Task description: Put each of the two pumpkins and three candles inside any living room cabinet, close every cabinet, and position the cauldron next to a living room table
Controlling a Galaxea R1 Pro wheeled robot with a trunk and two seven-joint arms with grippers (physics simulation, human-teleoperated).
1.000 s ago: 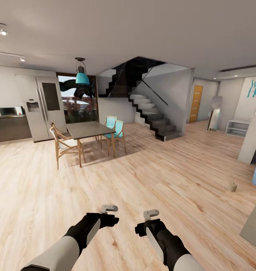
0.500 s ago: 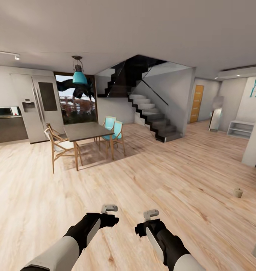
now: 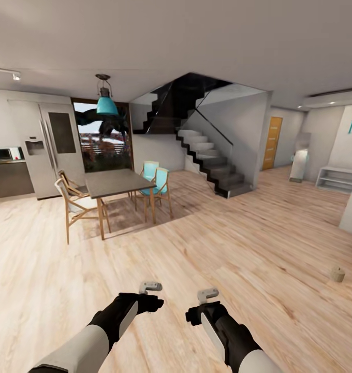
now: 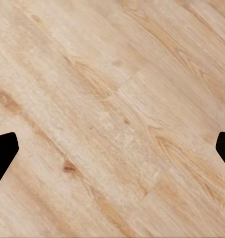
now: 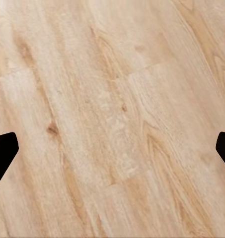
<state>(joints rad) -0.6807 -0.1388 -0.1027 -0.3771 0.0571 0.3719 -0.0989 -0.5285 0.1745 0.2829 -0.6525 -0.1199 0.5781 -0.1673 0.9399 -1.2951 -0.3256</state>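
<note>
Far right on the floor (image 3: 207, 243), one candle (image 3: 337, 274) stands alone.

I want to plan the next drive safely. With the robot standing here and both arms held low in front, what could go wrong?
1. The candle stands alone on the floor, at the far right of the head view; a turn may clip it or lose sight of it.
2. The dining table and its chairs stand ahead on the left; the base could bump them.
3. The left gripper and right gripper are open and hold nothing, so no item is secured.
</note>
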